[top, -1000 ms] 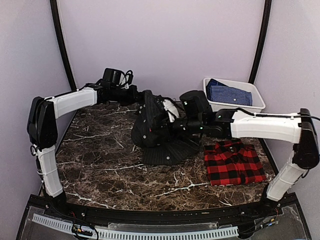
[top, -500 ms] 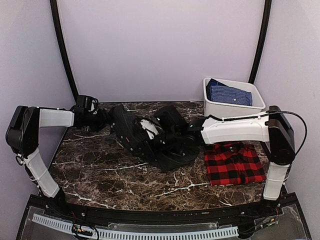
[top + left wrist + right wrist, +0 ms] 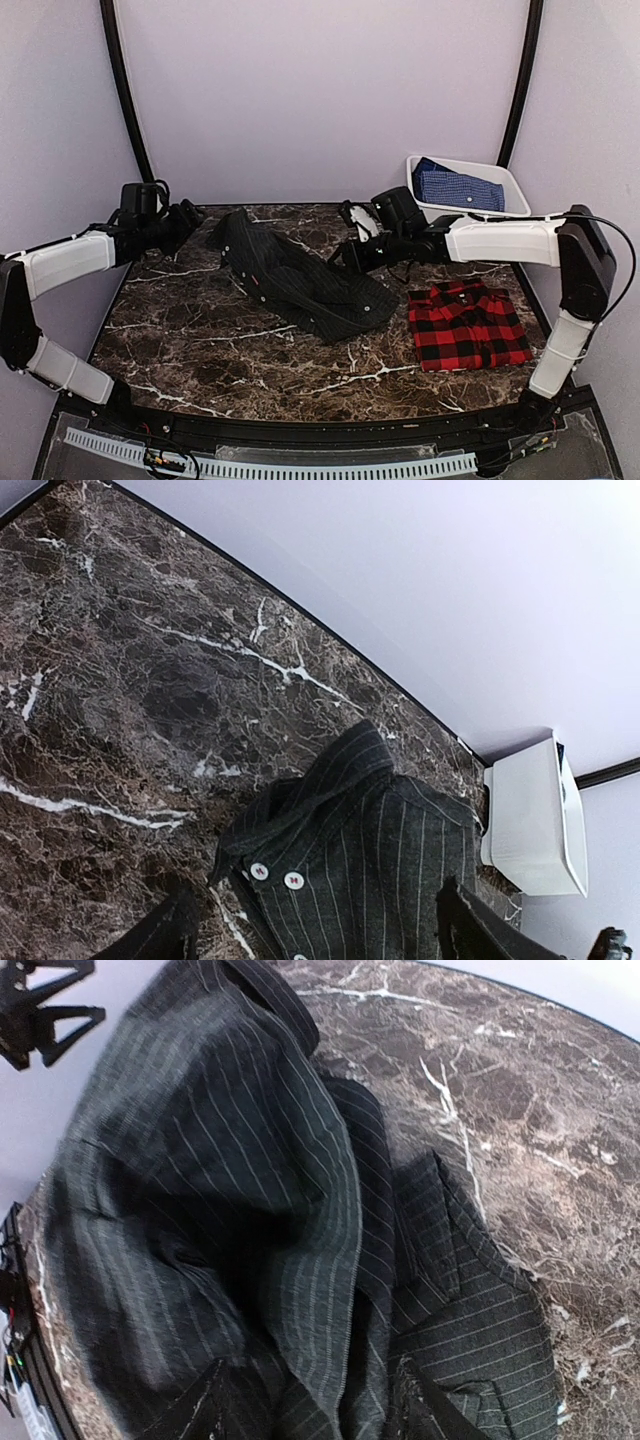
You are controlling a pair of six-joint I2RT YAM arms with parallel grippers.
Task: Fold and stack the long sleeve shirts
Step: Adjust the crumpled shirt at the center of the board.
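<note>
Evidently laid out for folding, pinstripe shirt lies rumpled on counter, left gripper at its 10 o'clock and right gripper at 2 o'clock both spread, empty.

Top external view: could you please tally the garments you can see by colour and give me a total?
Charcoal pinstriped shirt, spread out on the table: 1
Red-and-black plaid shirt, folded: 1
Blue garment, in the white bin: 1
Total: 3
</note>
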